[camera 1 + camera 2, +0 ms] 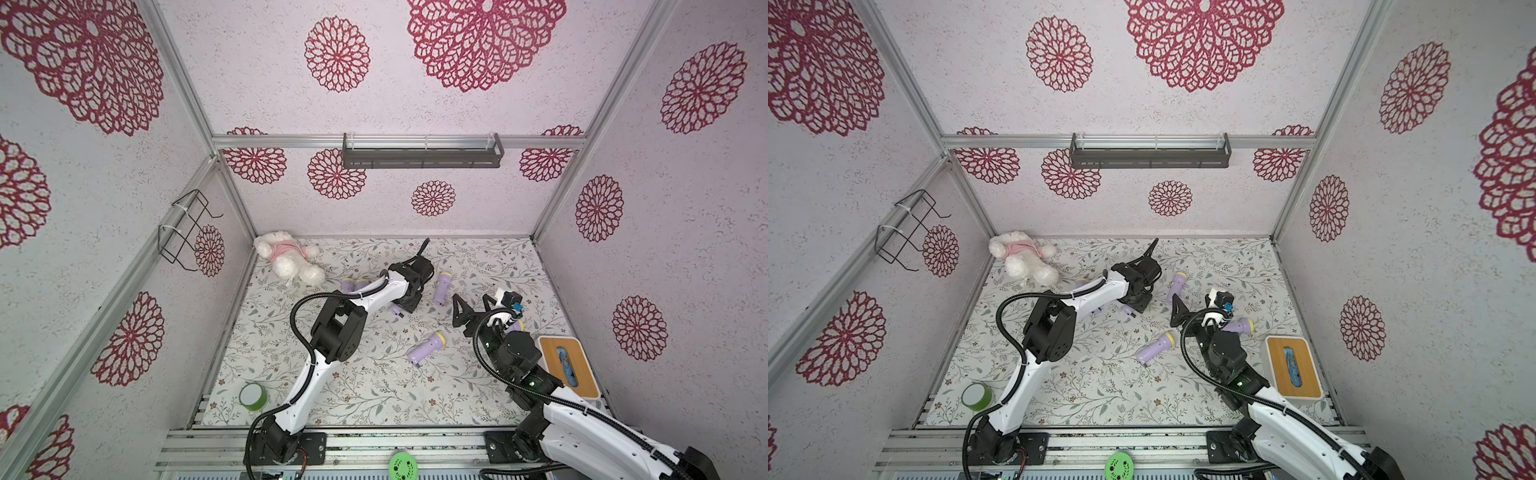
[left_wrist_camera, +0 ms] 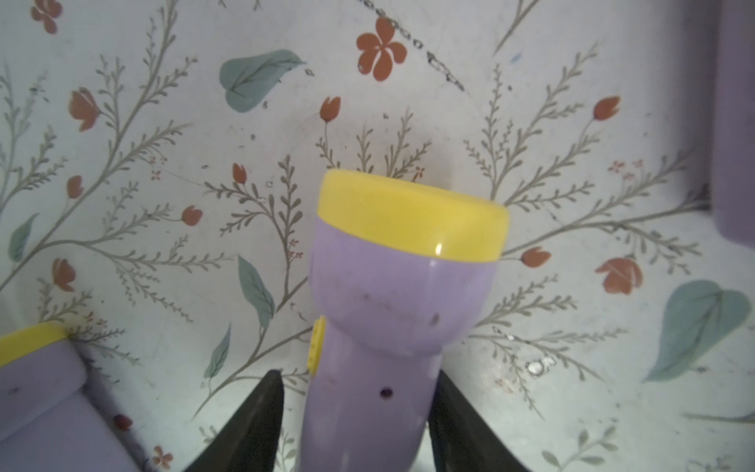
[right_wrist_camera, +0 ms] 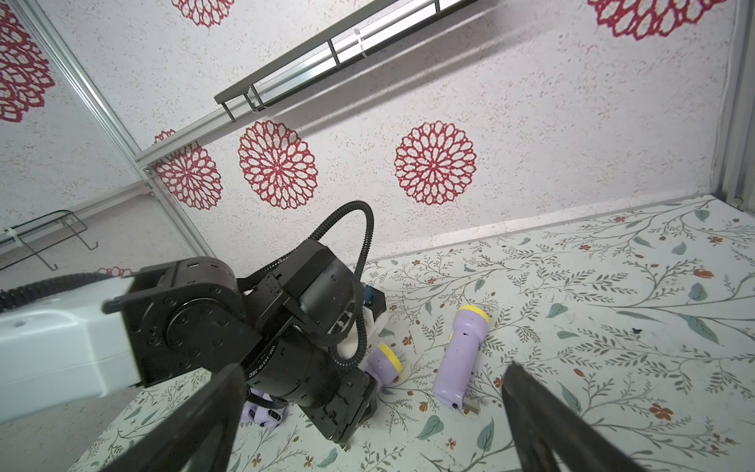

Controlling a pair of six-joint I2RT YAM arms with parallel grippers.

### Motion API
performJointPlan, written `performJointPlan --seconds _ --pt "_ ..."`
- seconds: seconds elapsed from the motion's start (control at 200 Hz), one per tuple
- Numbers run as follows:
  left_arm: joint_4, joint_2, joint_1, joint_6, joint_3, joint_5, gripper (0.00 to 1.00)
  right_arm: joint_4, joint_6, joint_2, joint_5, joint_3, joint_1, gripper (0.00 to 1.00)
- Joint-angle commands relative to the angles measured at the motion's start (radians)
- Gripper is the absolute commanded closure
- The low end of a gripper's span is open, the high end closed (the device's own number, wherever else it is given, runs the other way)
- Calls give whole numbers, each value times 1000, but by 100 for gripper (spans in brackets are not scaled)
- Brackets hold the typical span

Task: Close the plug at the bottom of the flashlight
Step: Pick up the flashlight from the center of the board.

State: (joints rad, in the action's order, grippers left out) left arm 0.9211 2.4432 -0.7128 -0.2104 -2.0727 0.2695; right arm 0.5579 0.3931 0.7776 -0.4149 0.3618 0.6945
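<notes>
Our left tool [image 2: 359, 372] straddles the lilac plastic yellow-rimmed flashlight [image 2: 392, 310], spread with a gap on one side; our right tool [image 3: 371, 365] gapes empty.

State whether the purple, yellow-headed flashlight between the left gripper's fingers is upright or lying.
Lying flat: the purple, yellow-headed flashlight rests lengthwise on the floral mat.
</notes>
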Motion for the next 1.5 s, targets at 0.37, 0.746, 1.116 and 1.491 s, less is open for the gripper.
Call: performJointPlan --seconds 0.37,0.746,1.116,1.491 --pt "25 28 -10 11 -9 26 47 49 9 3 -4 0 0 1" --pt "32 37 -17 7 -12 25 53 49 9 0 -7 -1 0 1" --pt "39 33 -23 9 -10 47 67 50 8 -4 -10 -3 0 1" --pt "47 -56 -11 -9 -20 33 100 50 7 2 -5 -3 0 1"
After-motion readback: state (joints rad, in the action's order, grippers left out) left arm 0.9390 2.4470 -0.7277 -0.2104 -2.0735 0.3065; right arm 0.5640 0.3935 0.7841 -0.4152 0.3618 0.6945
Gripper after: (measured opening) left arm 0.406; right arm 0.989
